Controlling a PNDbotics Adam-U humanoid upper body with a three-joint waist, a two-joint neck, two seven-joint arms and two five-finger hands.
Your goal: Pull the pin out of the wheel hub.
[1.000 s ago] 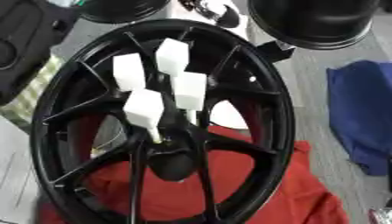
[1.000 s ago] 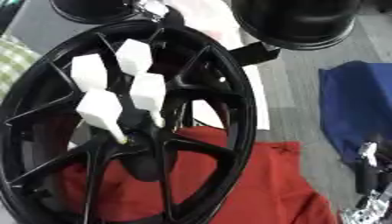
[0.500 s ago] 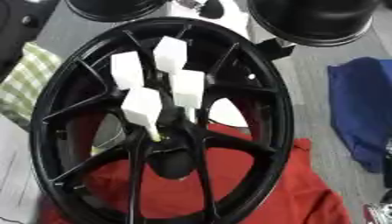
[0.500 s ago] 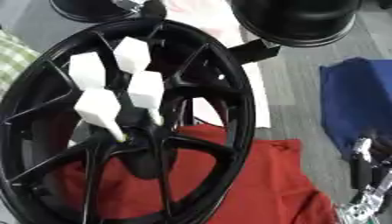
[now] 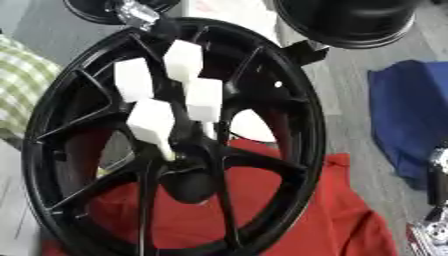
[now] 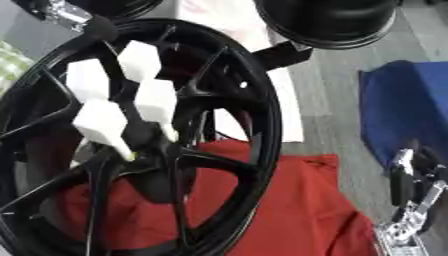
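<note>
A red cloth (image 5: pixel 289 210) lies nearest, spread under the lower part of a large black spoked wheel (image 5: pixel 297 125) that fills most of the view. Right of the wheel, at the lower right edge, the robot's right hand (image 6: pixel 411 190) shows as black and silver fingers pointing up, apart from the wheel and holding nothing; how far they are curled cannot be told. At the wheel's hub (image 5: pixel 188 150) four white blocky pins (image 5: pixel 150 120) stand out toward the viewer, clustered just above the centre. Right of the wheel lies a blue cloth (image 5: pixel 411 115). Left of it shows a green checked cloth (image 5: pixel 22 85). Beyond the wheel's top sits a second black round object (image 6: pixel 328 20). The left hand is seen at the top left, by the wheel's upper rim.
</note>
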